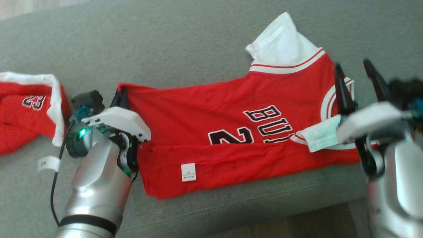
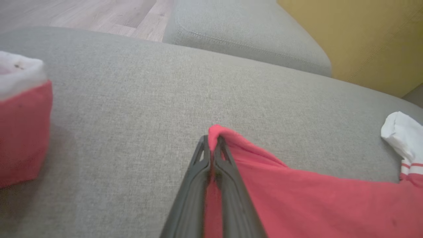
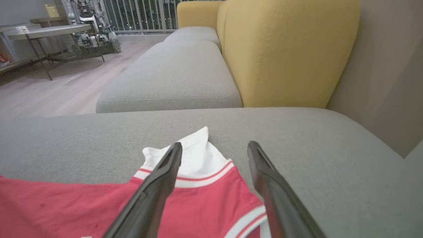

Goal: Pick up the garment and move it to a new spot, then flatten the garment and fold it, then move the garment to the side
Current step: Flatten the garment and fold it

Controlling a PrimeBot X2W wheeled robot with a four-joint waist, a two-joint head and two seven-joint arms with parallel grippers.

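The left end effector (image 2: 211, 142) is clamped on a pinched-up corner of the red garment (image 1: 214, 125). The garment is spread on the grey sofa seat (image 1: 172, 43) and stretches away to that end effector's right. The left forearm (image 1: 99, 172) is raised from the lower left, with the wrist bent over the garment's edge. The right end effector (image 3: 214, 148) is held with its fingers apart, pointed forward over the collar end, and a white sleeve (image 3: 201, 155) is seen just ahead of it. A second red garment (image 1: 23, 112) is seen left of the left end effector, apart from it.
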